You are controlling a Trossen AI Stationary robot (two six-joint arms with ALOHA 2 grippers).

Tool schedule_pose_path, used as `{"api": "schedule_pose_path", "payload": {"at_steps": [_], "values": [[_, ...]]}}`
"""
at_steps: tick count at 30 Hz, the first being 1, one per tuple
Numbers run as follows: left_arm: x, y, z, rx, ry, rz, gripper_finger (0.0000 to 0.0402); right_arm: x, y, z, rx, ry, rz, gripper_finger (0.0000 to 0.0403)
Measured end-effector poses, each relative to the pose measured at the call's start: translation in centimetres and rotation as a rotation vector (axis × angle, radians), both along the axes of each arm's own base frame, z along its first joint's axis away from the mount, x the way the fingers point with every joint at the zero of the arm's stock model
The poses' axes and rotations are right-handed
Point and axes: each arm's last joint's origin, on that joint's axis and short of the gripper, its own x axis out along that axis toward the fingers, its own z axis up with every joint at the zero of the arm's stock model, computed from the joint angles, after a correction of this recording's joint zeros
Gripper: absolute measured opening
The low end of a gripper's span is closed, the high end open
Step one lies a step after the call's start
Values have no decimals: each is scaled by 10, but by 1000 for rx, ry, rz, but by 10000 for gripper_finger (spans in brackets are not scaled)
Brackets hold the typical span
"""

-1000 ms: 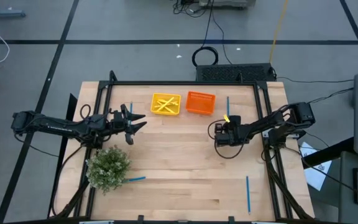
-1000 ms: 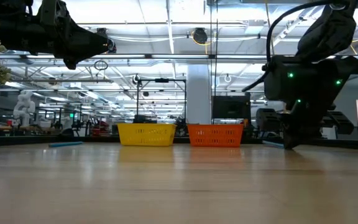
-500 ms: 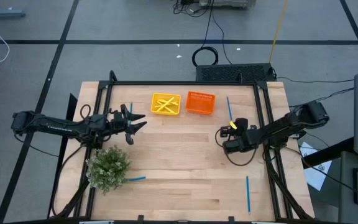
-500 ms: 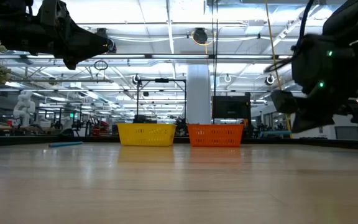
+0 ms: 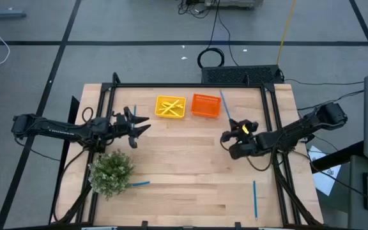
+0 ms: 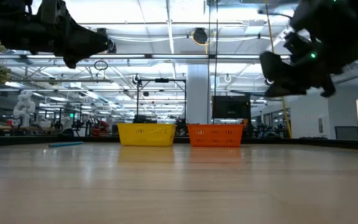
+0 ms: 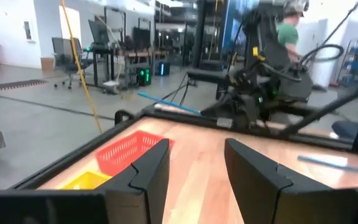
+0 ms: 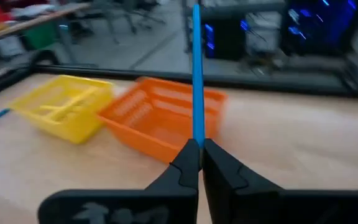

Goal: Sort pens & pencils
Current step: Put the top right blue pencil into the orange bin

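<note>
Sorting under way: yellow sticks binned, one blue pen in the air, three blue ones left on the table.

The table (image 5: 190,172) carries a yellow tray (image 5: 170,107) already holding several yellow pencils (image 5: 168,107), and right beside it an orange tray (image 5: 206,106) that looks empty. The right gripper (image 5: 234,128) hangs above the table near the orange tray, fingers pressed together on a blue pen (image 5: 225,106) whose far end reaches over that tray's corner. The left gripper (image 5: 138,121) waits over the table's left side, fingers spread and holding nothing. Left to sort, by my reading: a blue pen near the front right edge (image 5: 255,198), one by the plant (image 5: 112,171) at (image 5: 140,183), and one beside the left gripper (image 5: 134,112).
</note>
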Motion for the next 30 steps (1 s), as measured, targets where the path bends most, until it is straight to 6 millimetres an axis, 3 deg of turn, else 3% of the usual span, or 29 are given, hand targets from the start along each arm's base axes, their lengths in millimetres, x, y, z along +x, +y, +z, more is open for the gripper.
{"api": "schedule_pose_path", "payload": {"at_steps": [7,13,21,30], "values": [[3,-2,5,-2,-61,-84,159,36,5,28,-163,21,190,0],[14,-3,1,4,-81,-104,159,57,10,50,-267,-122,540,0],[29,-6,-5,54,-139,-185,159,57,14,40,-412,-284,849,0],[35,-6,-9,60,-150,-203,159,53,13,35,-421,-303,868,0]]}}
